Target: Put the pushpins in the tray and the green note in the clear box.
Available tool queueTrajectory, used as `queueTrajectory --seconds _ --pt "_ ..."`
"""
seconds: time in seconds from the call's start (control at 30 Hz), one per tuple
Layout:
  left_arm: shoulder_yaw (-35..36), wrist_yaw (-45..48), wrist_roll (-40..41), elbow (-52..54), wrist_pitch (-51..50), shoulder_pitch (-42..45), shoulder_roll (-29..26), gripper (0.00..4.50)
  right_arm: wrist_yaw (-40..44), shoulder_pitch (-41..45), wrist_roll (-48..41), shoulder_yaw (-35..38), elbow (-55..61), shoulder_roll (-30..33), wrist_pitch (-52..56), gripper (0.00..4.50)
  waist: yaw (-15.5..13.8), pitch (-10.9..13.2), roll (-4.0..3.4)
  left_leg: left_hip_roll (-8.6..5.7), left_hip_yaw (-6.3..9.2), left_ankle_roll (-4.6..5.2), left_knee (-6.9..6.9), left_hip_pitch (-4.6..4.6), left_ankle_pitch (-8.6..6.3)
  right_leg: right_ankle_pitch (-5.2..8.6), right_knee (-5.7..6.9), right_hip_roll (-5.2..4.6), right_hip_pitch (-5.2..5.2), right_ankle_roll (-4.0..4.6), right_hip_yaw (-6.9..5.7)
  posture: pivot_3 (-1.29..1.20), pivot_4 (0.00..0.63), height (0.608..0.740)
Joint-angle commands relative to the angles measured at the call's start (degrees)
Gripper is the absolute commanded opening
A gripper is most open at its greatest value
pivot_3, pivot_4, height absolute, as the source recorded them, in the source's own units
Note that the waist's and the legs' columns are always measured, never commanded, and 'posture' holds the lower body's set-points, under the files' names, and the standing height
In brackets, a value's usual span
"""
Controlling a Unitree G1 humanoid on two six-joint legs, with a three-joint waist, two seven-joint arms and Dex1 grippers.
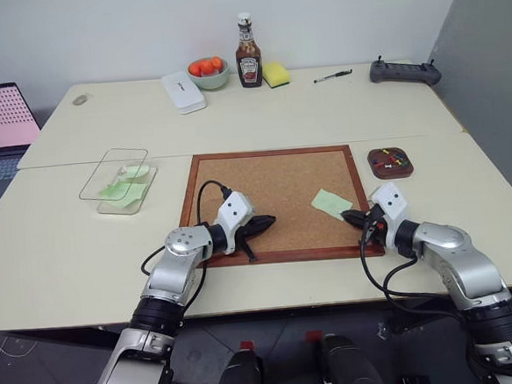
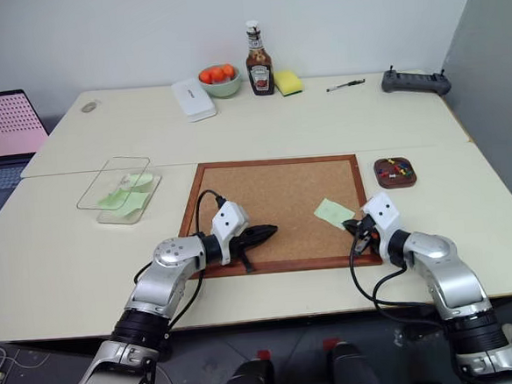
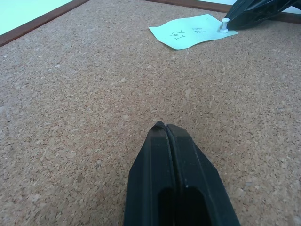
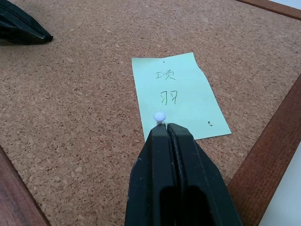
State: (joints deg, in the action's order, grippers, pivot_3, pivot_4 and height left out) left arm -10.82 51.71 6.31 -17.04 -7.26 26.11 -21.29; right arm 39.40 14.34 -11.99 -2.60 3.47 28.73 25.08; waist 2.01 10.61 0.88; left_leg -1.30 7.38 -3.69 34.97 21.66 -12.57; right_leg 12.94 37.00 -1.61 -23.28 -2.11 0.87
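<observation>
On cork board [image 1: 278, 195], table centre: 2 grippers and 1 pinned note.
Right gripper [image 4: 164, 127]: fingers pressed together, tips at a white pushpin [image 4: 159, 116] stuck in the note's near edge; whether the pin is actually pinched cannot be told. Sits at the board's 4 o'clock corner.
Left gripper [image 3: 164, 126]: fingers pressed together, nothing held, tips low over bare cork at the board's 7 o'clock area.
Green note [image 4: 178, 95]: pale green slip, flat on the cork at 4 o'clock of the board, 2 handwritten marks in dark ink, a small pinhole near its far edge.
Tray [image 1: 389, 162]: dark brown dish on the table at 3 o'clock of the board, just beside the frame; holds several pushpins [image 1: 398, 157], red, yellow and green heads.
Clear box [image 1: 120, 179]: transparent container at 9 o'clock of the board, apart from the frame; holds pale green paper slips [image 1: 121, 191].
Table [image 1: 75, 248]: cream top, bearing the board, tray and box.
</observation>
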Motion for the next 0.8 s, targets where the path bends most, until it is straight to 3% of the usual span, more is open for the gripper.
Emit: queueTrajectory --seconds 0.03,0.23,0.33,0.47,0.8 --pt "-1.37 0.21 -1.36 -0.70 -1.19 -1.72 -0.65 0.00 0.77 1.01 -0.50 0.77 1.51 0.45 -1.63 0.04 0.00 0.00 0.00 0.00 0.00 0.00 0.00 0.00 0.00 0.00 0.00 0.00 0.00 0.00 0.00 0.00 0.150 0.740" --pt "-1.40 0.20 -1.41 -0.68 -1.18 -1.76 -0.68 0.00 1.54 0.57 -1.64 1.71 3.02 0.60 -2.13 0.04 0.00 0.00 0.00 0.00 0.00 0.00 0.00 0.00 0.00 0.00 0.00 0.00 0.00 0.00 0.00 0.00 0.150 0.740" --pt "-1.43 0.18 -1.44 -0.72 -1.12 -1.74 -0.66 0.00 2.08 0.49 -1.07 1.20 3.28 1.59 -1.67 0.44 0.00 0.00 0.00 0.00 0.00 0.00 0.00 0.00 0.00 0.00 0.00 0.00 0.00 0.00 0.00 0.00 0.150 0.740" --pt "-1.46 0.18 -1.42 -0.73 -1.12 -1.76 -0.63 0.00 2.29 0.47 -1.15 0.68 3.51 1.91 -0.33 1.33 -0.01 0.00 0.00 0.00 0.00 0.00 0.00 0.00 0.00 0.00 -0.01 0.00 0.00 0.00 0.00 0.00 0.150 0.740" --pt "-1.47 -0.05 -1.46 -0.80 -1.13 -1.68 -0.52 0.00 -0.03 2.48 0.68 -0.17 -1.62 -0.04 -1.93 1.33 -0.03 0.00 0.00 0.00 0.00 0.00 0.00 0.00 0.00 0.00 0.00 0.00 0.00 0.00 0.00 0.00 0.150 0.740"
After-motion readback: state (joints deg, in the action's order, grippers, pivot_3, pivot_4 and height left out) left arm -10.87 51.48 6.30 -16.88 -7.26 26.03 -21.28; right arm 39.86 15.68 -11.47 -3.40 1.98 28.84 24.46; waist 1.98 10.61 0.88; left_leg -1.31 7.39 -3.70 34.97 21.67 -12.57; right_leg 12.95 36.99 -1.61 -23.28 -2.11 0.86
